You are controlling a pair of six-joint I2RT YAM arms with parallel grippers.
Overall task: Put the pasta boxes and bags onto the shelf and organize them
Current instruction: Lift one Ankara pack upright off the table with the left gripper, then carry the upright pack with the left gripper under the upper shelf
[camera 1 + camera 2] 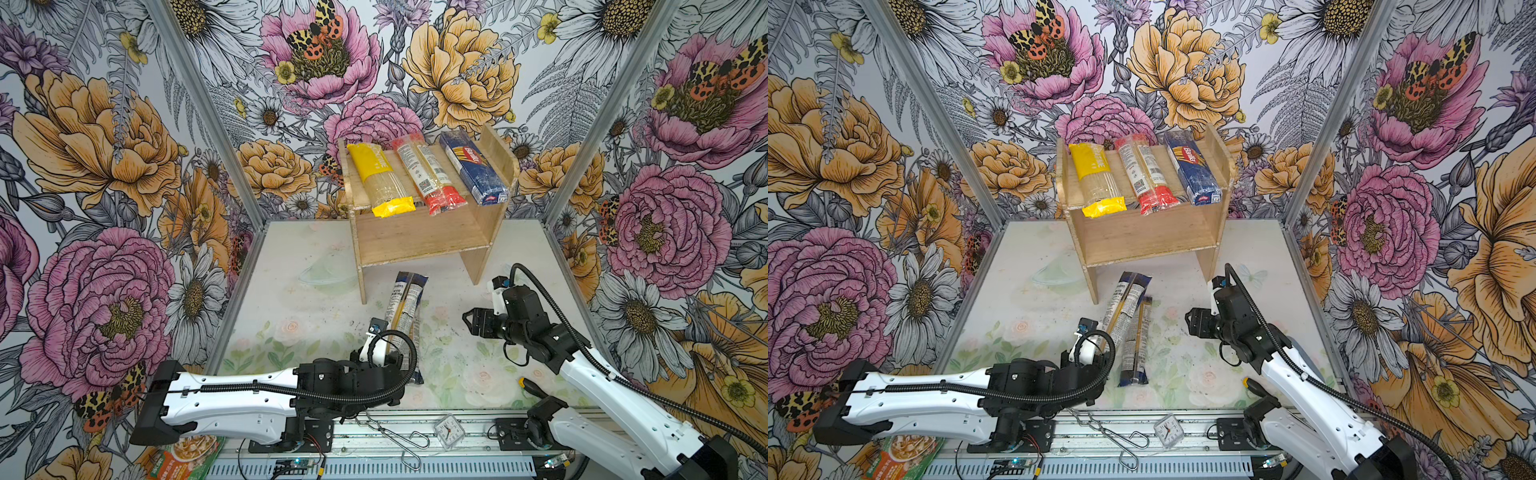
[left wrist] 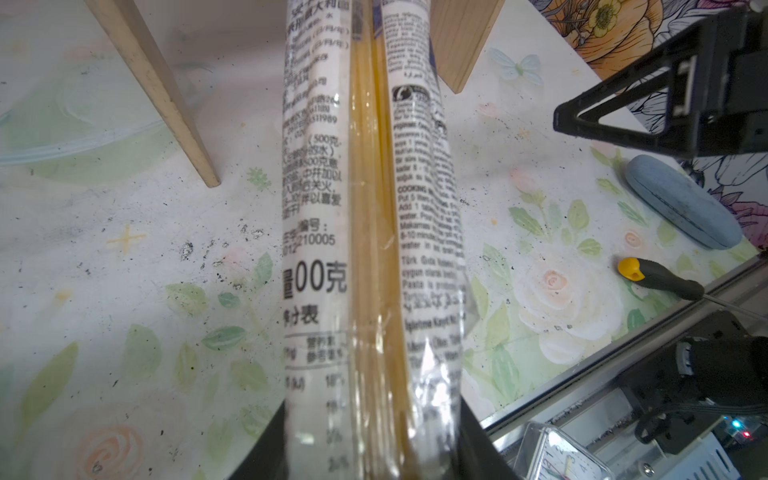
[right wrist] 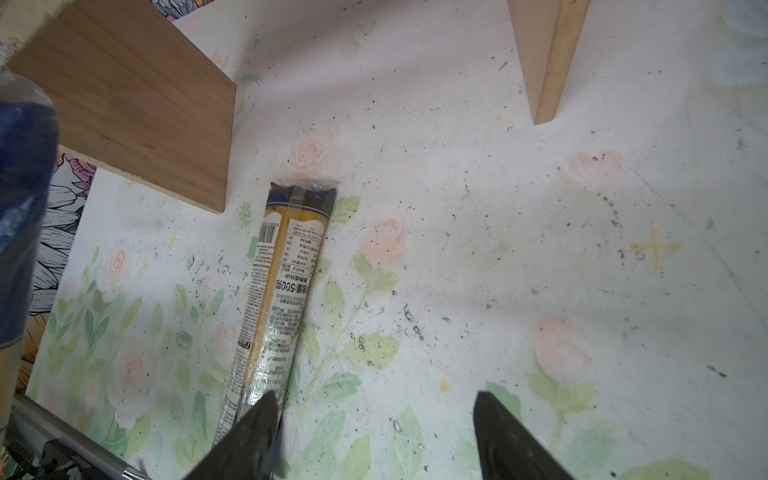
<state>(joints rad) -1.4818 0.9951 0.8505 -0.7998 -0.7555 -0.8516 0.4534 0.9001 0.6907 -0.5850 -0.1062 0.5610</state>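
The wooden shelf (image 1: 419,239) stands at the back. Its upper tier holds the yellow-ended pack (image 1: 380,180), the red-ended pack (image 1: 428,176) and the dark blue Barilla pack (image 1: 473,168). My left gripper (image 2: 372,449) is shut on one slim clear pack with dark blue ends (image 1: 1121,307), which points toward the shelf's legs, its far end off the table. A second slim pack (image 1: 1136,349) lies flat just right of it; it also shows in the right wrist view (image 3: 282,282). My right gripper (image 1: 469,322) hangs open and empty to the right of both, its fingertips well above the table.
A yellow-and-black screwdriver (image 1: 532,386) and a blue-grey case (image 2: 681,203) lie at the front right. A small clock (image 1: 449,430) and a wire hook (image 1: 395,436) rest on the front rail. A green-orange pouch (image 1: 187,457) sits under the left arm. Flowered walls close three sides.
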